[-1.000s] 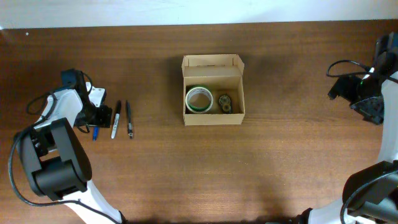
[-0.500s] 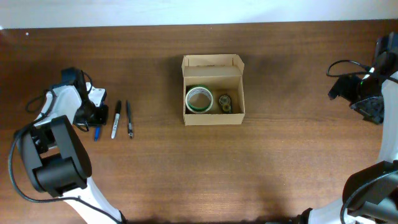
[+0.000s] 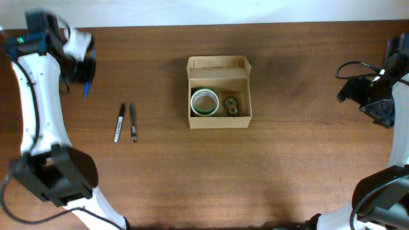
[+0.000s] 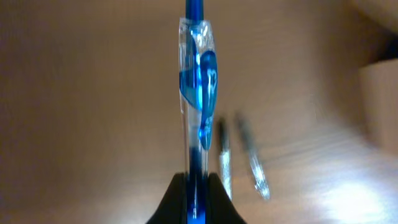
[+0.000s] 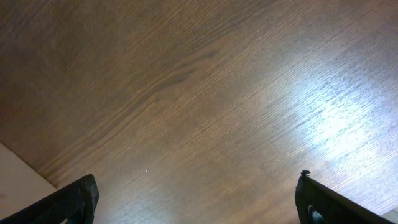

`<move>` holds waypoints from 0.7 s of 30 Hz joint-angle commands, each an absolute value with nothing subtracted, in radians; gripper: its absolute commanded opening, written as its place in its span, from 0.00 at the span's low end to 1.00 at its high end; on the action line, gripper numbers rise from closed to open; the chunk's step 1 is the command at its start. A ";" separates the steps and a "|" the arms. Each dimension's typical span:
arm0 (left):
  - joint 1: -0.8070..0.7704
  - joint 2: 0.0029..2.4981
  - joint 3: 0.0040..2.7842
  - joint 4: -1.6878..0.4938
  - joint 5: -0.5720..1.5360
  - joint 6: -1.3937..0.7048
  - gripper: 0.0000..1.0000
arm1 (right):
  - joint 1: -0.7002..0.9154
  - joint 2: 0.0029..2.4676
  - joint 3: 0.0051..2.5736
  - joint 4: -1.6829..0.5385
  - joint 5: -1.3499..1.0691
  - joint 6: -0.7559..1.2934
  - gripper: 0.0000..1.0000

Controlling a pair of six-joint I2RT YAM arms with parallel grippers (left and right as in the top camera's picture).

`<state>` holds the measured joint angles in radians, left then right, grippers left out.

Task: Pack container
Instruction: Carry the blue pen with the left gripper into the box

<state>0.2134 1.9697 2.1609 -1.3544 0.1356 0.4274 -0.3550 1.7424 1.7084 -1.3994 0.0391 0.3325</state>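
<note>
blue pen point(image 4: 198, 93) gripped, near table point(image 3: 287, 179) edge

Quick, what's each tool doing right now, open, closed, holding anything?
Left tool: closed on the blue pen.
Right tool: open, holding nothing.

A dark wood-grain table point(image 3: 192, 179), glossy under glare; a pale strip point(image 3: 192, 11) borders its far edge.

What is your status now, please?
Left end effector shut on blue pen. Right end effector open. Container open, tape roll inside. Nothing blocking it.
</note>
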 commanded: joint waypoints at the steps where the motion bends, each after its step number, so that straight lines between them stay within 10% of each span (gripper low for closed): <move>1: 0.067 1.879 2.367 -1.410 0.237 0.567 0.01 | -0.361 1.750 1.705 -1.399 0.037 0.334 0.99; 21: -0.477 2.173 2.363 -1.493 0.157 0.949 0.02 | -0.361 1.750 1.705 -1.399 0.037 0.334 0.99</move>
<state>-0.4599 2.0983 2.3722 -1.4998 0.1703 0.8845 -0.3550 1.7424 1.7084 -1.3991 0.0391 0.3325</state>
